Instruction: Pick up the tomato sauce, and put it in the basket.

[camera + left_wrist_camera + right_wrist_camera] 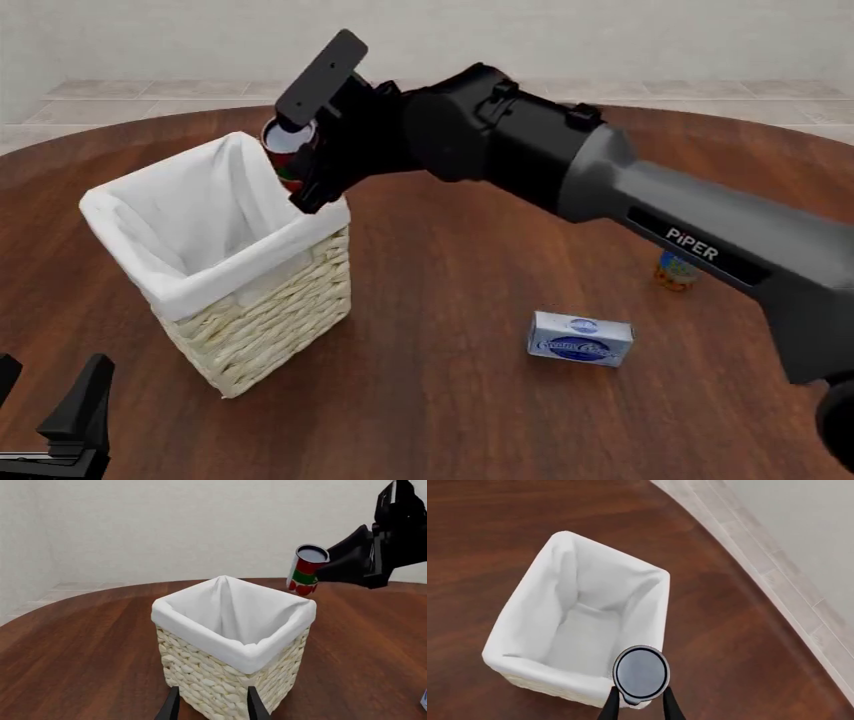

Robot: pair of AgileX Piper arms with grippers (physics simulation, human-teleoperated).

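Right gripper (296, 160): I am holding it up over the far corner of the basket, its fingers (610, 705) pinching the can between them.
Tomato sauce can (307, 570): I am seeing it in the air, clamped in the right gripper, tilted, hanging just above the basket's rim at the far corner; the red and green label and the grey top are showing.
Basket (274, 300): it is standing upright on the table, left of centre in the front view, with its white liner (554, 610) folded over the rim; I am seeing nothing inside it in the right wrist view.
Left gripper (54, 425): I am keeping it low at the near left edge, fingers spread apart, holding nothing, just short of the basket's near side.
Table (454, 400): dark wood is showing all round.
Blue-and-white box (581, 339): it is lying flat, right of the basket and well apart from it.
Blue and orange can (677, 271): it is standing beyond the box, partly hidden by the right arm.
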